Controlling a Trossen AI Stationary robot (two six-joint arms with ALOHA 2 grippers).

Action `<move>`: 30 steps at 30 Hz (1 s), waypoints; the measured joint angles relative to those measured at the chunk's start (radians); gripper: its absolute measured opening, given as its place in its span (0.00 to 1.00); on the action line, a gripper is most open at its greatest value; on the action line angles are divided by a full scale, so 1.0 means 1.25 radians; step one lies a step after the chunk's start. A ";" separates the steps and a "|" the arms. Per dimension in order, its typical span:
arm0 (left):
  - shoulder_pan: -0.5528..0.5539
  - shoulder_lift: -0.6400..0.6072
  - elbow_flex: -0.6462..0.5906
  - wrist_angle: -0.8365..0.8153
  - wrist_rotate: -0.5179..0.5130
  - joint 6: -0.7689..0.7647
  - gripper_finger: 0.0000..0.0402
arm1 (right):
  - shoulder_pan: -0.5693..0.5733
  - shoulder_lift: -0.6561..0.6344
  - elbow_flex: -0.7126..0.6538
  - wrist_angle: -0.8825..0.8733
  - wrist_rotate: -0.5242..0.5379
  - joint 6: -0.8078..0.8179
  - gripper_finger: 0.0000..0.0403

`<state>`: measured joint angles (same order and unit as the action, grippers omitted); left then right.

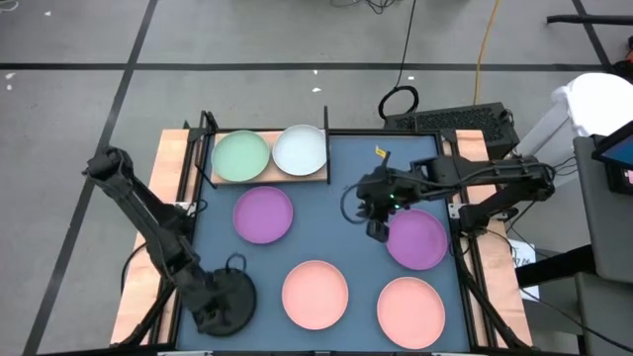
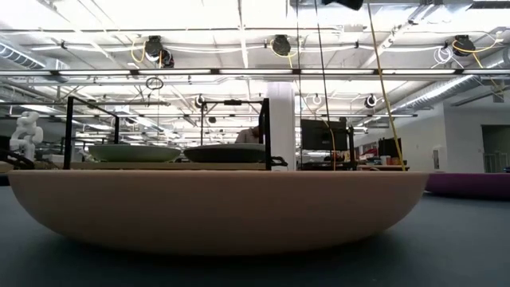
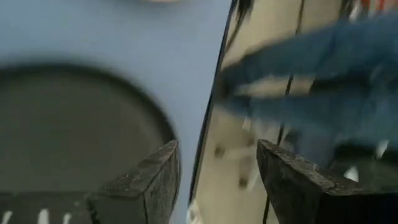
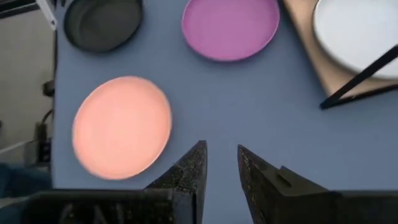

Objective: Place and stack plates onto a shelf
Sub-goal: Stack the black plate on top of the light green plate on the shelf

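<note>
Plates lie spread over the mat: a green plate [image 1: 241,156] and a white plate [image 1: 300,149] already sit side by side on the shelf [image 1: 318,179], while two purple, two pink and a black plate [image 1: 226,298] wait below. The right gripper [image 1: 377,230] hovers at the inner rim of the near purple plate [image 1: 416,239], jaws narrowly parted and empty, so that plate lies just outboard of them. The left gripper [image 3: 217,186] hangs by the black plate, jaws apart, nothing held. The left arm looks nearer the next pick.
</note>
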<state>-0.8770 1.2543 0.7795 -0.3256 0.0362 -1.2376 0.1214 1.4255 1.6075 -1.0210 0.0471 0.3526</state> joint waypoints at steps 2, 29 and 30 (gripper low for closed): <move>-0.021 0.038 0.000 -0.002 0.034 -0.007 0.55 | 0.024 -0.011 0.000 -0.015 0.000 0.037 0.19; -0.090 0.082 0.127 -0.306 0.207 0.100 0.55 | 0.196 -0.129 -0.109 0.029 -0.019 0.144 0.19; -0.102 0.082 0.127 -0.308 0.208 0.097 0.55 | 0.199 -0.134 -0.123 0.044 -0.021 0.147 0.19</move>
<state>-1.0039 1.3571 0.9386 -0.7109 0.2968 -1.1159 0.3701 1.2574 1.4533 -0.9663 0.0210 0.5365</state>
